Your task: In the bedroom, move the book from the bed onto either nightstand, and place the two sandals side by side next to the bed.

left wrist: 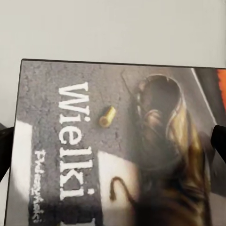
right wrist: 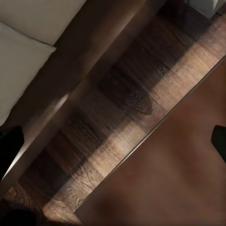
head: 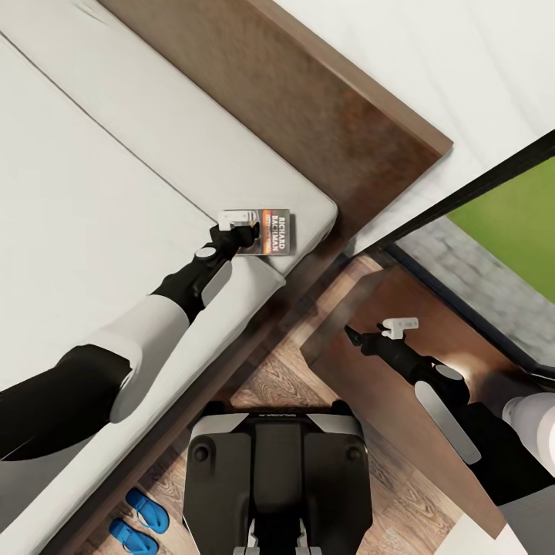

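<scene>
I'm looking down on a brown wood-plank floor (head: 289,378) running in a narrow strip between two pieces of dark furniture. White wall (head: 432,69) across the far side. At the right, a black-framed window (head: 493,173) with green lawn and grey paving outside (daylight falls through it in a pale band over the planks, right wrist view).

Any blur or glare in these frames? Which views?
Left wrist view: book cover soft, lower part smeared. Head view: bright glare patch on the nightstand top by the right arm; mattress evenly lit. Right wrist view: floor banded with shadow, nightstand top blurred.
</scene>
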